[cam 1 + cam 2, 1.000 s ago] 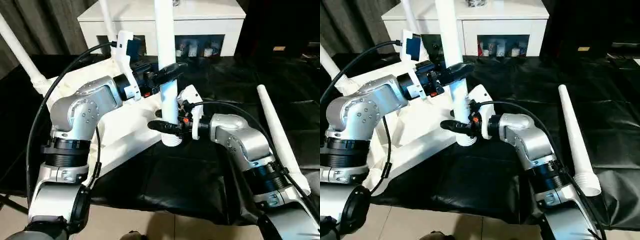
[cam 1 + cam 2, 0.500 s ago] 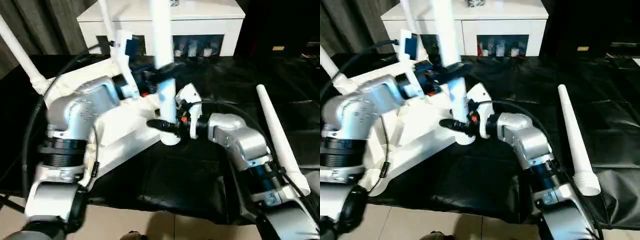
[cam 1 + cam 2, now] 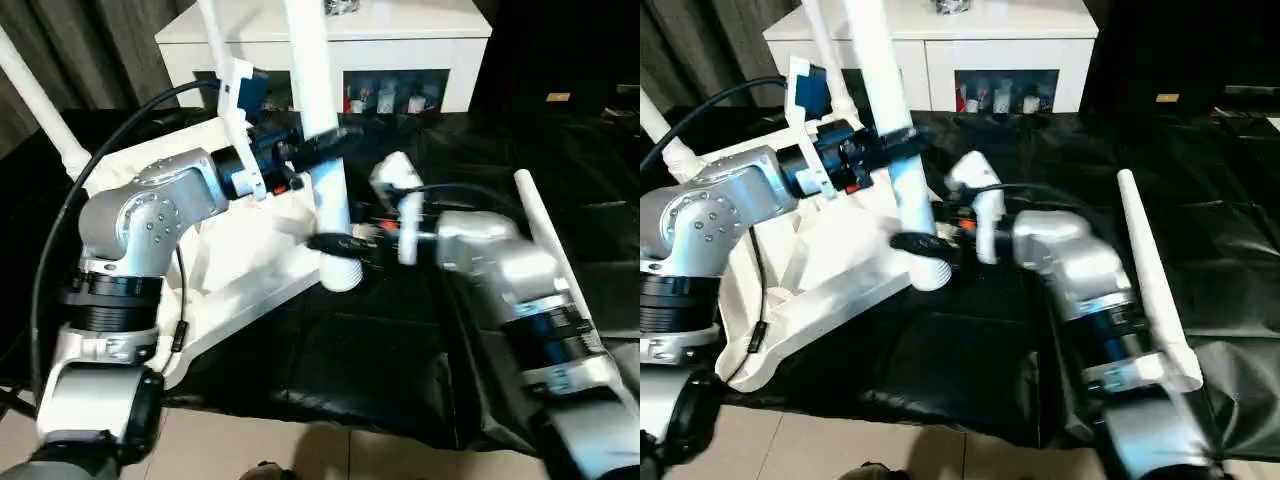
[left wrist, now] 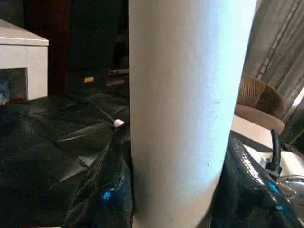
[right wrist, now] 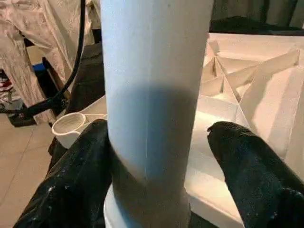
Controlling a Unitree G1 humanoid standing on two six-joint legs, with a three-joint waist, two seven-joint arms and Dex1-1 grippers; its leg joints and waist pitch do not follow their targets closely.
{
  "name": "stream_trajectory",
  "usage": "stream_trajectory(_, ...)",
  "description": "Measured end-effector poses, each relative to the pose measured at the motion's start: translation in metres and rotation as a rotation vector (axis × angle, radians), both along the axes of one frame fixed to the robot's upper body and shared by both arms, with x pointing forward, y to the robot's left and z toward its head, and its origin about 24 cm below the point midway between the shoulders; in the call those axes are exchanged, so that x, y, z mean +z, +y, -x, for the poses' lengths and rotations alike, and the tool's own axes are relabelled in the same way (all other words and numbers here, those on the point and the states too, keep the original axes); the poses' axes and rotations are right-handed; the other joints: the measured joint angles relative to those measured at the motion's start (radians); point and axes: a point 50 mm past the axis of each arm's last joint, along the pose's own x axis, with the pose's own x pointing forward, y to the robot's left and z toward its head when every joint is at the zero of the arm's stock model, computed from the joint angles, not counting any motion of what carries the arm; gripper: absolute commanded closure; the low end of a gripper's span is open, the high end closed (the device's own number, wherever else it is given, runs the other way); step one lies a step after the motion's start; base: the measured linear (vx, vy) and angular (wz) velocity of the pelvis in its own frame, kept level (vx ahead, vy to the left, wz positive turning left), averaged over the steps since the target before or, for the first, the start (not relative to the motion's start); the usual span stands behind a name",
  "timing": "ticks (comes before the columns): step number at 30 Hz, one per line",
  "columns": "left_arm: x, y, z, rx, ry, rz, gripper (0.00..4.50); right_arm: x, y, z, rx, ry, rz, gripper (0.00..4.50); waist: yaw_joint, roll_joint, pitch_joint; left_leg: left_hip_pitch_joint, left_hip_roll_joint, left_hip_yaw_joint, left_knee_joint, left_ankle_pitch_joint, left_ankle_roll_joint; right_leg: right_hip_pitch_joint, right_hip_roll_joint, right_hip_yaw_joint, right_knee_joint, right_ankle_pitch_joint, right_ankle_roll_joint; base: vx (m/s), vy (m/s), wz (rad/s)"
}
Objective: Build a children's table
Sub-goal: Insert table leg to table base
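Where cabinet (image 3: 330, 40) stands, spare leg (image 3: 555, 270)

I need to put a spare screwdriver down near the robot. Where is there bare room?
The black cloth in front of the upright leg lies bare, as does the stretch between the cabinet and the loose leg. It is crowded around the tabletop, where the left gripper and right gripper meet.

Home-like room: white cabinet (image 3: 330, 45) with glass doors, grey curtains (image 3: 90, 45), tiled floor (image 3: 300, 450).
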Motion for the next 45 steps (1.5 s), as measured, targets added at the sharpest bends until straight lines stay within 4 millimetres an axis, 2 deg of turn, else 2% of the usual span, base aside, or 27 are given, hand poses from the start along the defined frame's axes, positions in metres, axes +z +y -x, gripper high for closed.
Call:
stream_trajectory(6,-0.002,-0.005,0.002,-0.041,0.0,-0.014,2.7,0.008,0.003,-0.001,0.054,-0.019,0.027,1.05,0.0,0.0,0.0,0.0,0.0,0.0,0.001,0.0,0.0,0.0,0.0,0.0,0.003,0.0,0.0,0.0,0.0,0.0)
stream_trajectory(23,0.0,-0.009,0.005,-0.108,-0.013,-0.019,2.7,-0.007,0.004,0.0,0.108,0.066,0.042,1.05,0.0,0.0,0.0,0.001,0.0,0.0,0.004,0.0,0.0,0.0,-0.001,0.0,0.007,0.0,0.0,0.0,0.0,0.0)
stream_trajectory(38,-0.002,-0.012,0.007,-0.147,-0.01,-0.036,2.7,0.001,0.009,-0.001,0.155,0.055,0.021,1.05,0.001,0.0,0.0,0.001,0.0,0.0,0.004,0.0,0.0,0.0,-0.001,0.0,0.007,0.0,0.0,0.0,0.0,0.0)
stream_trajectory(39,-0.002,-0.012,0.007,-0.147,-0.01,-0.036,2.7,0.001,0.009,-0.001,0.158,0.056,0.021,1.4,0.0,0.0,0.0,0.001,0.0,0.0,0.004,0.0,0.0,0.0,-0.001,0.0,0.007,0.0,0.0,0.0,0.0,0.0)
stream_trajectory(42,-0.002,-0.011,0.007,-0.149,-0.011,-0.038,2.7,0.0,0.008,-0.001,0.165,0.066,0.02,1.43,0.0,0.0,0.0,0.001,0.0,-0.001,0.004,0.0,0.0,0.0,-0.001,0.0,0.007,0.0,0.0,0.0,0.0,0.0)
stream_trajectory(44,-0.002,-0.011,0.007,-0.152,-0.012,-0.039,2.7,-0.001,0.007,-0.001,0.169,0.074,0.017,1.83,0.0,0.0,0.0,0.001,0.0,0.0,0.004,0.0,0.0,0.0,-0.001,0.0,0.007,0.0,0.0,0.0,0.0,0.0)
stream_trajectory(45,-0.002,-0.011,0.007,-0.152,-0.012,-0.04,2.7,-0.001,0.007,-0.001,0.172,0.076,0.015,1.83,0.0,0.0,0.0,0.001,0.0,-0.001,0.004,0.0,0.0,0.0,-0.001,0.0,0.007,0.0,0.0,0.0,0.0,0.0)
